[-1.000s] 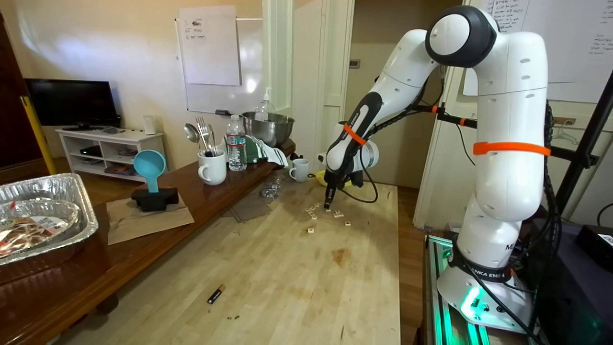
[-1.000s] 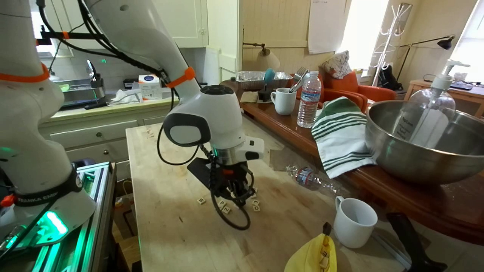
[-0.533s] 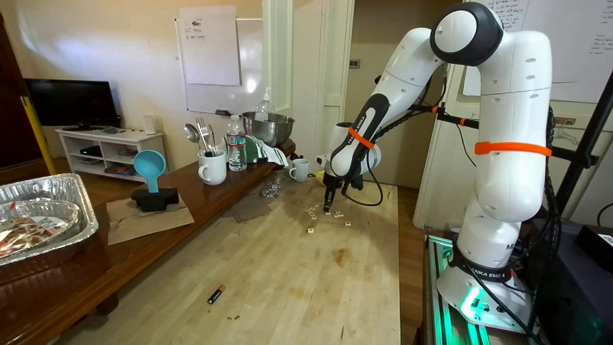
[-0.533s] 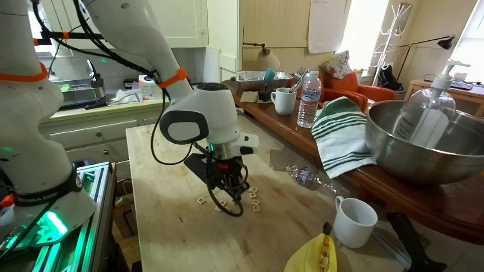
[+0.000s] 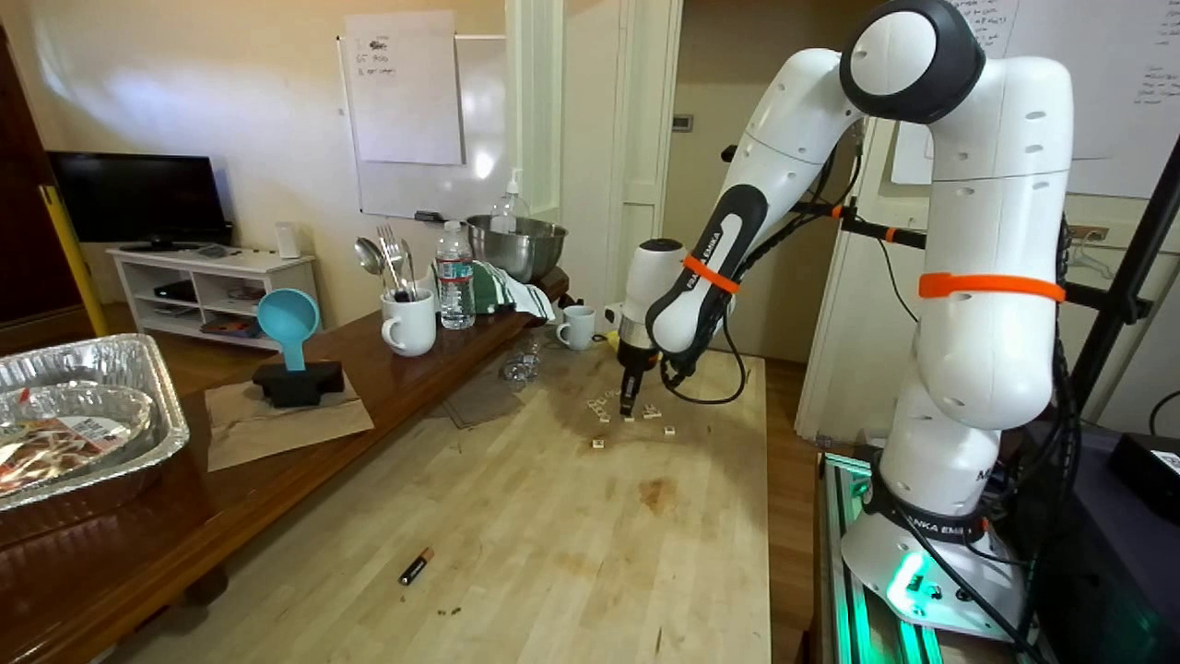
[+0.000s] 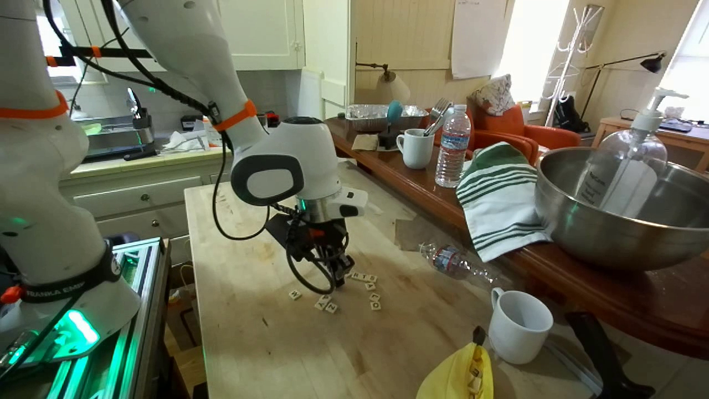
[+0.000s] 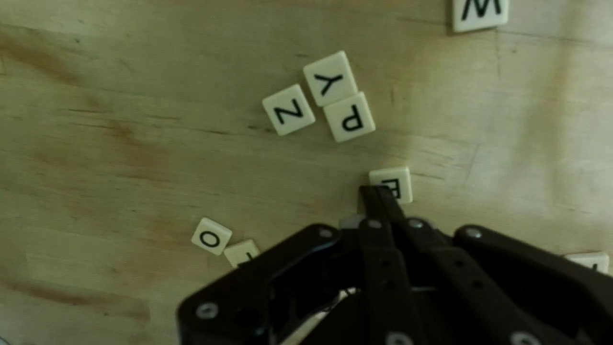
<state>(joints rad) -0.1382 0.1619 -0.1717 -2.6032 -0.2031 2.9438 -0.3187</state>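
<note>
My gripper point(image 7: 376, 188) is shut and holds nothing, its two fingertips pressed together and pointing down. The fingertips overlap the E tile point(image 7: 404, 178) and hide part of it; they appear to touch its top. In an exterior view the gripper point(image 5: 627, 411) stands low over the table among cream letter tiles. A Z tile point(image 7: 289, 109), a Y tile point(image 7: 330, 78) and a P tile point(image 7: 349, 117) lie close together beyond. The W tile point(image 7: 480, 14) lies at the top edge. The O tile point(image 7: 211, 236) touches a tile partly hidden by the gripper.
On the wooden table point(image 5: 553, 516) are a battery point(image 5: 416, 566), a crushed bottle point(image 6: 451, 260), a white mug point(image 6: 520, 327), a yellow pouch point(image 6: 454, 377) and a black handle point(image 6: 606, 354). The raised dark counter point(image 6: 382, 163) holds a cutlery mug, upright bottle, towel and metal bowl point(image 6: 615, 233).
The shut gripper has moved along the table, and the E tile has slid the same way with it. The wrist has become more upright. The other tiles look unmoved.
</note>
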